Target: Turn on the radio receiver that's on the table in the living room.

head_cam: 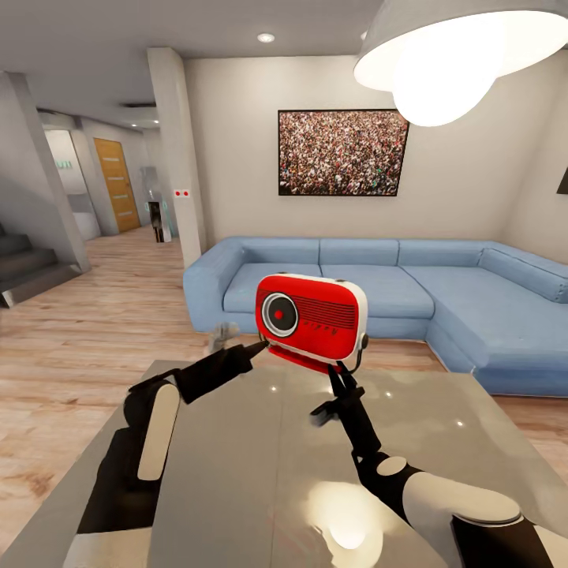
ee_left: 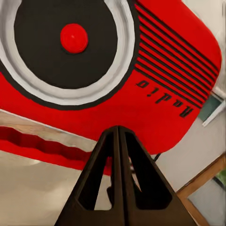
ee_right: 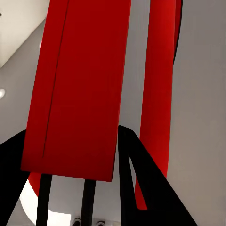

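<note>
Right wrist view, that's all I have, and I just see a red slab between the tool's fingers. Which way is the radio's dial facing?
Observer: The head view shows the radio receiver upside down, its face towards the robot, with the dial on the robot's left side of that face.
Operator: Where is the other arm?
Observer: The left tool is shut, and its tip is at the radio's lower left corner.
Operator: Is it on the dial?
Observer: No. In the left wrist view the closed fingers point at the red face below the dial's ring. I cannot tell whether they touch it.
</note>
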